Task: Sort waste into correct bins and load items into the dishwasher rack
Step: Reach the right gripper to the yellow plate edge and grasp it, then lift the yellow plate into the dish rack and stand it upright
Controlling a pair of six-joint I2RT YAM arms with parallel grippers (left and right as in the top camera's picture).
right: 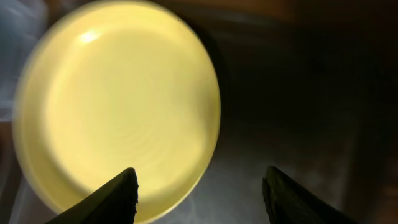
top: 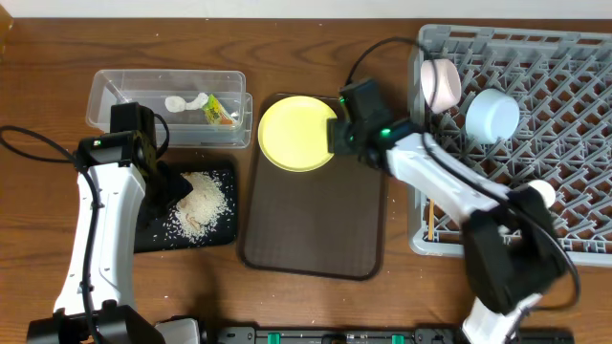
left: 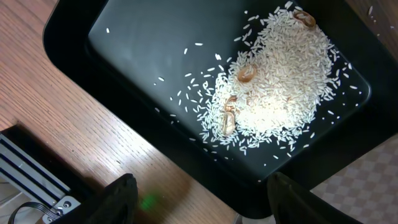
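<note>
One item seems left to load: the yellow plate [top: 295, 132], which lies flat on the far left corner of the brown serving tray [top: 316, 229], partly overhanging its edge and well apart from the dishwasher rack [top: 574, 143]. The rack already holds the pinkish bowl [top: 441, 82] and the light blue bowl [top: 491, 115] side by side near its far left corner. The small white cup [top: 541, 191] sits closer in, and what look like the chopsticks [top: 430, 222] lie along the rack's left edge. The waste looks sorted. The printed wrapper [top: 221, 112] and the white scrap [top: 184, 101] lie in the clear tub [top: 124, 91], and the rice [left: 280, 87] is heaped in the black tray [left: 143, 56] with loose grains scattered around the pile. The right arm reaches across from the rack side, and the right gripper [top: 337, 134] hangs at the plate's right rim. Its jaws are spread and hold nothing, and the wrist view shows one finger over the plate and the other over the dark tray. The left arm is bent over the black tray with the left gripper [left: 199, 205] above its near edge, jaws apart and empty.
</note>
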